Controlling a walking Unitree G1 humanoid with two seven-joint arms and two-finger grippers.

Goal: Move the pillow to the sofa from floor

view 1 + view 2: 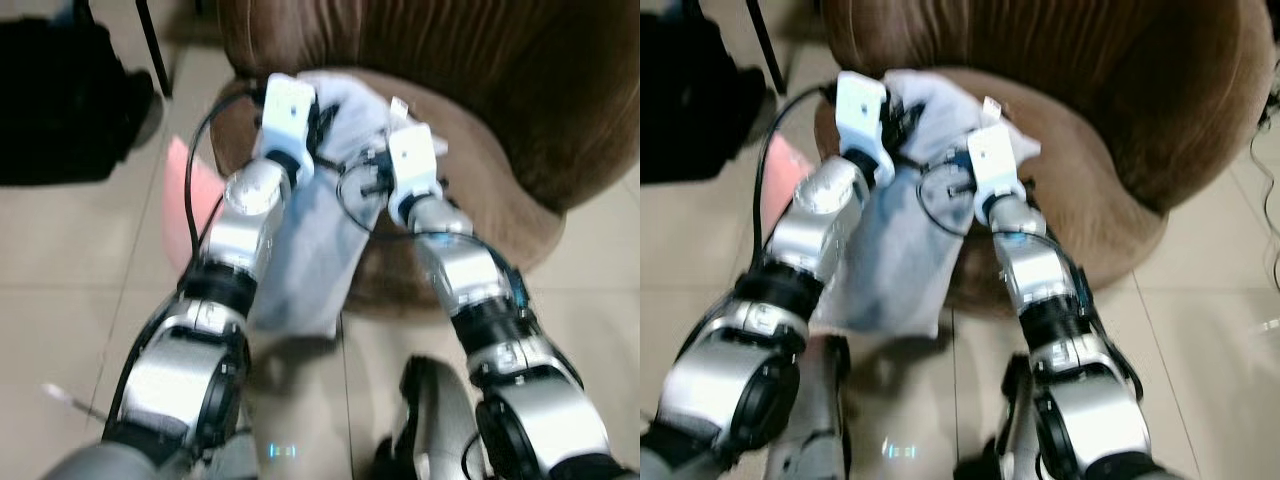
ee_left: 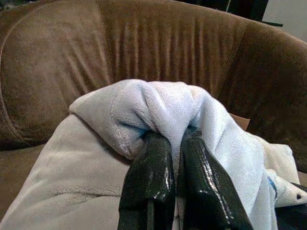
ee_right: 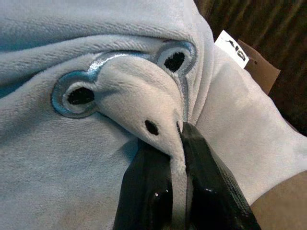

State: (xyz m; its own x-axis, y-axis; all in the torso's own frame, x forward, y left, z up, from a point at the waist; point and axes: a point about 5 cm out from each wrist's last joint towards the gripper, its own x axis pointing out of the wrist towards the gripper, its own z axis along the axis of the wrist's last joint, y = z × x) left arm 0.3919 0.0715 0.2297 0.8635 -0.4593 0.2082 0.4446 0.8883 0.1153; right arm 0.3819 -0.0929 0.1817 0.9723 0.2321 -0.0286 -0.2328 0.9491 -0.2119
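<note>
Your left gripper (image 2: 175, 143): fingers clamped on a fold of the pale blue pillow (image 1: 310, 240). Your right gripper (image 3: 177, 143): fingers pinched on its embroidered face. Pillow: upper end held up in the air, lower end hanging at the brown sofa's front towards the floor (image 1: 60, 300).

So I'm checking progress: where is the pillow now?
In the eye views the pillow is held in the air at the brown sofa's front, its lower end hanging toward the floor, pinched by the left pincer and right pincer.
</note>
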